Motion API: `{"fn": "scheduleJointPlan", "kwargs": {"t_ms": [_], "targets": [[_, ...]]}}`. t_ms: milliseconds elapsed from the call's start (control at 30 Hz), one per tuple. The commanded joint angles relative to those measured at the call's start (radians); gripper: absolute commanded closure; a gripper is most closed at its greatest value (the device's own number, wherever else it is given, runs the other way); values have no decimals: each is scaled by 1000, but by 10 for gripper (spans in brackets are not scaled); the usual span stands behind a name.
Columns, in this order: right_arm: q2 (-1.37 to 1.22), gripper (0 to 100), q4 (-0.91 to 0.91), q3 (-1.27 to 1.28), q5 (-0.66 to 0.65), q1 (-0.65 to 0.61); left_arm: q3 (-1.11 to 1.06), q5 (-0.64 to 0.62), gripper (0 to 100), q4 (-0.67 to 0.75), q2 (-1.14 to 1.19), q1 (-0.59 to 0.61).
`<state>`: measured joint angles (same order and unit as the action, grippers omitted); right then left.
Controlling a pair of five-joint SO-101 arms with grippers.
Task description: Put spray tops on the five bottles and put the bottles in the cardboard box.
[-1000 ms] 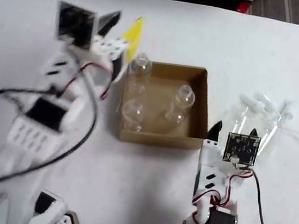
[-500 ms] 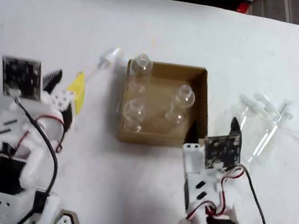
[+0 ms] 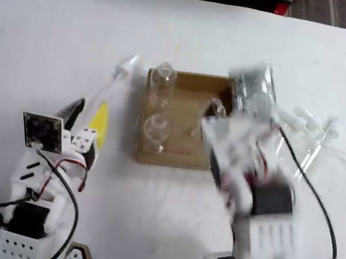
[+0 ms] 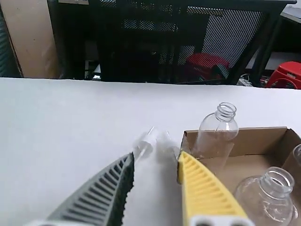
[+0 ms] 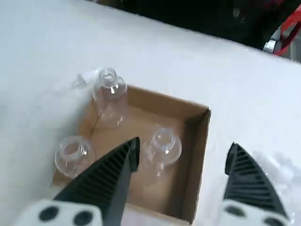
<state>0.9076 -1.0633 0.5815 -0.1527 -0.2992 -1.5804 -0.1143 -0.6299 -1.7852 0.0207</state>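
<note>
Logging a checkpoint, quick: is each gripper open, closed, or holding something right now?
Left gripper: jaws open, holding nothing.
Right gripper: jaws open, holding nothing, above the box.

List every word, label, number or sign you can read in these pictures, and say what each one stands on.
No text can be read in any view.
Box: plain cardboard, no print on the walls that show.
Bottles: clear, no labels.
Circuit board on the left arm: any marks are too small to read.
</note>
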Motion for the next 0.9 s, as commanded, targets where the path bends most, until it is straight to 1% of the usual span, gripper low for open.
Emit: {"fn": "scheduleJointPlan", "kwargs": {"t_ms": [0, 67, 167, 300, 400, 567, 733, 800, 867], "targets": [[-381, 738, -171, -381, 78, -47, -15, -5, 858, 46, -36, -10], [-503, 738, -243, -508, 98, -62, -20, -5, 858, 51, -39, -13], [-665, 738, -298, -644, 121, -64, -18, -5, 858, 49, -39, -13], [-831, 738, -317, -747, 127, -47, -18, -5, 858, 49, -39, -13], [-921, 738, -363, -804, 127, -35, -18, -5, 858, 49, -39, -13], [-997, 738, -432, -847, 127, 4, -18, -5, 858, 49, -39, -13], [-1001, 738, -437, -842, 129, 22, -17, -5, 858, 51, -39, -15], [-1004, 758, -437, -842, 129, 16, -17, -5, 858, 51, -39, -15], [-1004, 803, -437, -842, 129, 15, -17, -5, 858, 51, -39, -15]]}}
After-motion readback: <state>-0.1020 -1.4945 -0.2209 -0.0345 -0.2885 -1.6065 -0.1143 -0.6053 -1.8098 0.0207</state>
